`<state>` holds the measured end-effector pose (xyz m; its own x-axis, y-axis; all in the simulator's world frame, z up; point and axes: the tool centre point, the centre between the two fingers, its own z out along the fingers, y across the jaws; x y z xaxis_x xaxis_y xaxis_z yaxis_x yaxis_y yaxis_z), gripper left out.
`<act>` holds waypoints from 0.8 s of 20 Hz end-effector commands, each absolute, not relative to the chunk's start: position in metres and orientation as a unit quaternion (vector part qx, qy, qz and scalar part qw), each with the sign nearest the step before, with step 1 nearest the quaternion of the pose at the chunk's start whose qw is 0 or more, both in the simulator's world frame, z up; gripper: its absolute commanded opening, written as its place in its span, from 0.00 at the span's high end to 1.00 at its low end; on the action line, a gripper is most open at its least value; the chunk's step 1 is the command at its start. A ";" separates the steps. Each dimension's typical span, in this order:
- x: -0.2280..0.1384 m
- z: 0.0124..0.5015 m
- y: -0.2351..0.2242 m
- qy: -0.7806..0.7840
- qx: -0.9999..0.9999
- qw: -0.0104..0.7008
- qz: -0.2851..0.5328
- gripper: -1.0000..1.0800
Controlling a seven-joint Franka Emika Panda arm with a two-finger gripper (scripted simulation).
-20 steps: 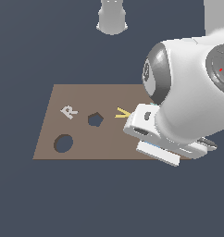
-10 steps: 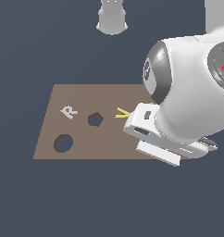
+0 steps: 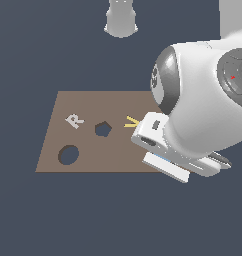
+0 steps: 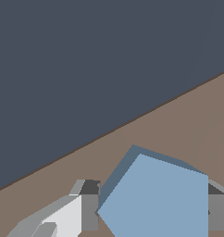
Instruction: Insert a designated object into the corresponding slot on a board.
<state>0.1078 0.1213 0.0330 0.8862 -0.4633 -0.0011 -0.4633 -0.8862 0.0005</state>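
Note:
In the wrist view the light-blue pentagon block (image 4: 162, 196) is held above the brown board (image 4: 183, 120), near its edge. My gripper (image 4: 153, 207) straddles it, one finger (image 4: 89, 206) against one corner and the other finger (image 4: 216, 210) against the opposite side, so it is shut on the block. In the exterior view the white hand (image 3: 165, 150) hides the block and fingers over the board's (image 3: 88, 102) right end. The dark pentagon slot (image 3: 103, 129) lies open mid-board, to the exterior view's left of the hand.
A larger dark round hole (image 3: 68, 155) sits near the board's front left corner. A pale letter R (image 3: 74, 120) and a yellow V (image 3: 131, 121) lie on the board beside the slot. A grey pedestal (image 3: 121, 17) stands beyond the board.
The hand has shifted very slightly toward the pentagon slot over the last second; nothing else has moved.

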 end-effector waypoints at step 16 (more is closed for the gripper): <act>0.124 0.036 0.054 -0.496 0.868 0.000 0.000 1.00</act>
<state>0.1240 0.0621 0.0351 0.5617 -0.8273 -0.0005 -0.8273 -0.5617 0.0000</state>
